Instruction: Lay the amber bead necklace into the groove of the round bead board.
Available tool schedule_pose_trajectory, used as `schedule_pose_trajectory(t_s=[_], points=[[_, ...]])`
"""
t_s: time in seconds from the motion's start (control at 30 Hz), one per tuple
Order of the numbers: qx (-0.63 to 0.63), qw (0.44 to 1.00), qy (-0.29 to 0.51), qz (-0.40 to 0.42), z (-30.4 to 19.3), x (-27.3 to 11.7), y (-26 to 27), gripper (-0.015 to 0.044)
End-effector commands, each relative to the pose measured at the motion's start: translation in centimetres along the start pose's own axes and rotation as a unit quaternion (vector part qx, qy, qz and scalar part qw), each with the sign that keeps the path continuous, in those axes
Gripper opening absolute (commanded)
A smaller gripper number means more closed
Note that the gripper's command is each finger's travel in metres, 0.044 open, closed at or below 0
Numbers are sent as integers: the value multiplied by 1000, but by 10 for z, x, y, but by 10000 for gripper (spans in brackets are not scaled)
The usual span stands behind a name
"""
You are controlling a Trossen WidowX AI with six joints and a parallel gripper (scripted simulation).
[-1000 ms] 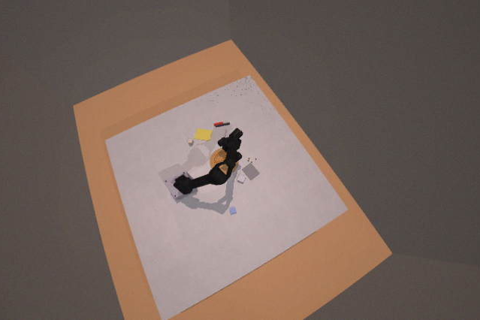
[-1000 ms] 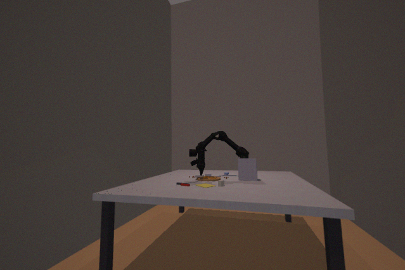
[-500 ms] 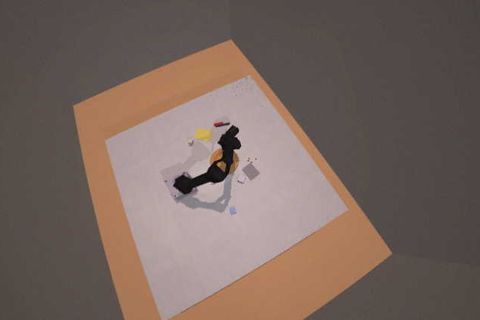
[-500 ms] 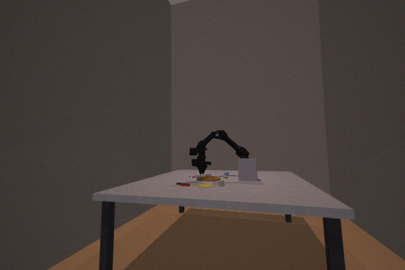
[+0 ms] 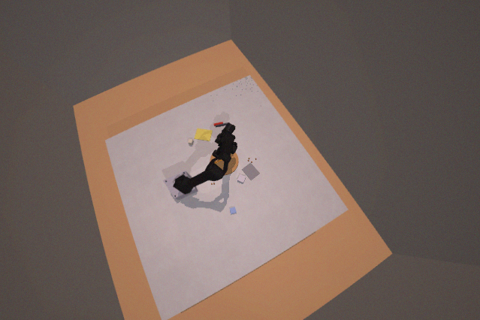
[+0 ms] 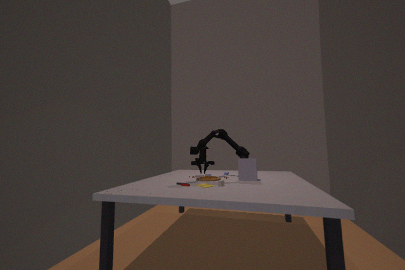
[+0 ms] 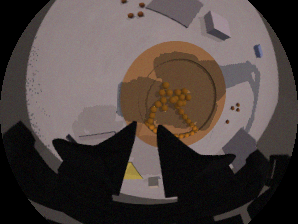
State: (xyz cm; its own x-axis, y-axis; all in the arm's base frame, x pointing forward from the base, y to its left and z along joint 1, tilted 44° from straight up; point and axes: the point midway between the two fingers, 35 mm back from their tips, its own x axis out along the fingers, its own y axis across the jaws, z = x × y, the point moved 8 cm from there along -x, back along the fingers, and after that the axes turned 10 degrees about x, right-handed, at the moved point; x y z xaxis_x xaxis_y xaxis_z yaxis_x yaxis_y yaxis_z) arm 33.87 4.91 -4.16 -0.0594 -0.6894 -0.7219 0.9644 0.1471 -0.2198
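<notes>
Amber bead necklace (image 5: 219, 162) (image 6: 208, 177) (image 7: 174, 99) on round bead board (image 5: 233, 158) (image 6: 208, 180) (image 7: 134, 67), bunched near middle; in wrist view, strands run toward 5 and 7 o'clock, joined by beads along groove's lower side. End effector (image 5: 225, 147) (image 6: 202, 172) (image 7: 147, 125) above table (image 5: 270, 210) (image 6: 257, 194) (image 7: 55, 75), fingers slightly parted, gripping nothing. Yellow sheet (image 5: 203, 134) (image 6: 205, 185) (image 7: 132, 171) near board, 11 o'clock from it in top view.

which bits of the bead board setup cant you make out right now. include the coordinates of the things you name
- Top view: the gripper's fingertips and part of the round bead board (image 5: 234, 165) (image 7: 202, 57) are hidden under the arm (image 5: 200, 179).
- Wrist view: whether the piled stretch of the amber bead necklace (image 7: 175, 99) crosses itself is too small to tell.
- Exterior view: the board's groove is lost at that low angle.
- Wrist view: the yellow sheet (image 7: 131, 172) is partly hidden by a finger.
</notes>
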Motion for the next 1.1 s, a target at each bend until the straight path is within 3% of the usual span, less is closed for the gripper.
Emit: schedule_pose_trajectory(t_s=[0.0, 1.07], points=[[109, 994, 2, -8, -10, -1, -7, 120], [110, 994, 2, -6, -9, 27, -6, 120]])
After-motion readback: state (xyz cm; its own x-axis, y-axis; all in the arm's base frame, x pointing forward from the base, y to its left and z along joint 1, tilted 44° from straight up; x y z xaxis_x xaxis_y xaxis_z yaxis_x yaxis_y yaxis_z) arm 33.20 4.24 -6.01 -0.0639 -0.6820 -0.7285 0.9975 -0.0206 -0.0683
